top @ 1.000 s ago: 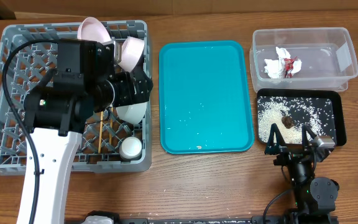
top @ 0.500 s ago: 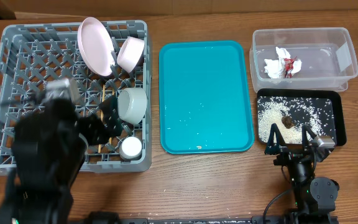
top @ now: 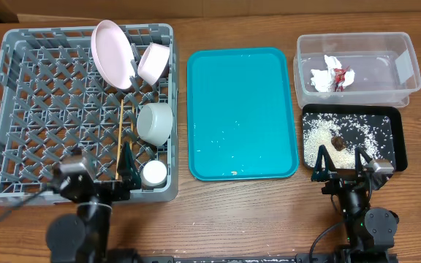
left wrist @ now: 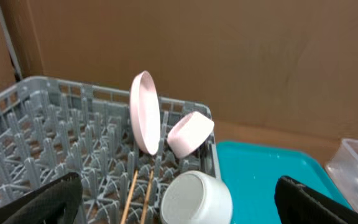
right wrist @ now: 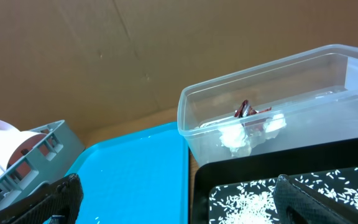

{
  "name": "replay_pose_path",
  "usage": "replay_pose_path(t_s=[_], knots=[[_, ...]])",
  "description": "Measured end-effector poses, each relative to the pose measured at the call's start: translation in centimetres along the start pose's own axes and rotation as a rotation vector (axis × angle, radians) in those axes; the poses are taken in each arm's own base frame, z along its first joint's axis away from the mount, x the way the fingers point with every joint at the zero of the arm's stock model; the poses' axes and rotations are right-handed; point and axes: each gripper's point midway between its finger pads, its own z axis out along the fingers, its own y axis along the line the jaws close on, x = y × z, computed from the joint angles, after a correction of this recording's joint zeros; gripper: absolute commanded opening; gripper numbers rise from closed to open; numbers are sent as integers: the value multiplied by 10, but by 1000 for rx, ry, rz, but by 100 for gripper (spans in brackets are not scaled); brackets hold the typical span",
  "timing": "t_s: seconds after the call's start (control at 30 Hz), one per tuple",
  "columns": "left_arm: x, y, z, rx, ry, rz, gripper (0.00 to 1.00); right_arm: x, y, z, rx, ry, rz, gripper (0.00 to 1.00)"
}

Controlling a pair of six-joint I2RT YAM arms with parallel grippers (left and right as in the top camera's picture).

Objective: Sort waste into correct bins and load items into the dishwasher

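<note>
The grey dish rack (top: 20, 109) holds an upright pink plate (top: 113, 52), a second tilted pink dish (top: 154, 62), a pale bowl (top: 155, 122) on its side, a small white cup (top: 153, 173) and two chopsticks (top: 120, 139). My left gripper (top: 104, 169) is open and empty at the rack's front edge; in its wrist view (left wrist: 178, 186) the bowl (left wrist: 194, 199) lies between its fingers. The wrapper (top: 332, 76) lies in the clear tub (top: 408, 55). The brown lump (top: 338, 140) and rice (top: 314, 135) lie on the black tray (top: 393, 124). My right gripper (top: 340, 161) is open and empty at that tray's front edge.
A teal tray (top: 240, 109) with a few rice grains lies between the rack and the bins. Cardboard walls stand behind the table. Bare wood runs along the front edge between the two arms.
My left arm has pulled back over the rack towards its front edge, uncovering more of the bowl and chopsticks. The right arm has not moved.
</note>
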Motion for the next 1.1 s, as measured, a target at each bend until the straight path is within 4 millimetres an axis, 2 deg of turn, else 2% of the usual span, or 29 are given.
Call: replay_pose_path(t_s=[0.23, 0.57, 0.77, 0.9, 1.1], knots=[[34, 7, 7, 20, -114, 20, 100, 0, 0, 0, 0, 0, 0, 100], [76, 15, 25, 11, -81, 96, 100, 0, 0, 0, 1, -1, -1, 100], [109, 21, 33, 2, -17, 128, 100, 0, 0, 0, 0, 0, 0, 100], [119, 23, 35, -1, 4, 140, 100, 0, 0, 0, 1, -1, 0, 100], [118, 23, 35, -1, 1, 146, 100, 0, 0, 0, 1, 0, 0, 100]])
